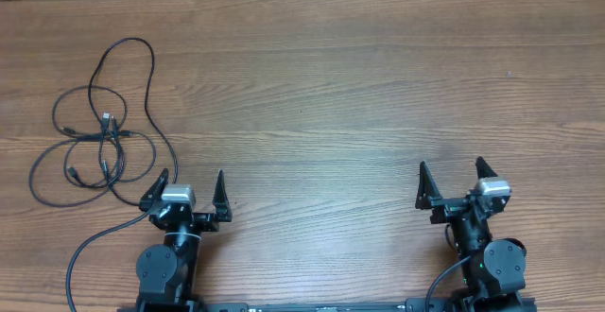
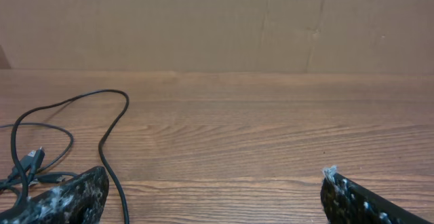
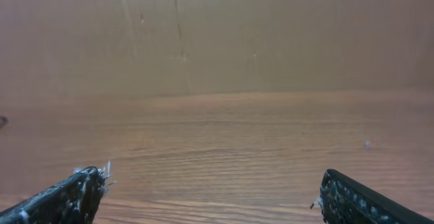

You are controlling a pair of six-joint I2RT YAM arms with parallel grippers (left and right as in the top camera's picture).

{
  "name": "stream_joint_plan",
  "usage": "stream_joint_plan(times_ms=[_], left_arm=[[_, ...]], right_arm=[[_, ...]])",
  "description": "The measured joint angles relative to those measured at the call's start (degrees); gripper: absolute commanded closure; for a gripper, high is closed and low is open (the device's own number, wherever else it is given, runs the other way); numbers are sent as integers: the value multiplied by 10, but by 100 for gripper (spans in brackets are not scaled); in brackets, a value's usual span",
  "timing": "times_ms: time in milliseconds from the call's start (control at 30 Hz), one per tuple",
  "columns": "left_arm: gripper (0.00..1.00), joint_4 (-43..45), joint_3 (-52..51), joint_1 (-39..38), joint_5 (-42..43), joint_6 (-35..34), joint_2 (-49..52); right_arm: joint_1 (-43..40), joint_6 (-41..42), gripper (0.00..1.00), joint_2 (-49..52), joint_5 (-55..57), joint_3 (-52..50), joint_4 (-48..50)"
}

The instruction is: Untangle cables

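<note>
The cables (image 1: 118, 135) lie as a loose black tangle of overlapping loops on the wooden table at the far left, with a silver-tipped plug (image 1: 107, 119) near the middle of the heap. My left gripper (image 1: 192, 182) stands open just right of and below the tangle, touching nothing. In the left wrist view one cable loop (image 2: 102, 144) runs past the inside of my left finger (image 2: 74, 197), and my left gripper (image 2: 215, 178) holds nothing. My right gripper (image 1: 451, 168) is open far to the right, over bare wood. The right wrist view shows my right gripper (image 3: 211, 178) with no cable between its fingers.
A thicker black cord (image 1: 95, 241) trails from the left arm's base toward the front left, and another (image 1: 440, 288) curves by the right base. A brown cardboard wall (image 2: 217, 20) closes off the table's far edge.
</note>
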Motion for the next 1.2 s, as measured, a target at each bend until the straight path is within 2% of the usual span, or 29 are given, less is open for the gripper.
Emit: stream_joint_plan(times_ms=[267,1200], left_arm=[[1,0,0,0,0,0,0],[1,0,0,0,0,0,0]], right_arm=[[0,-36,0,0,-7,0,-1],[0,-45,0,0,-11,0,-1]])
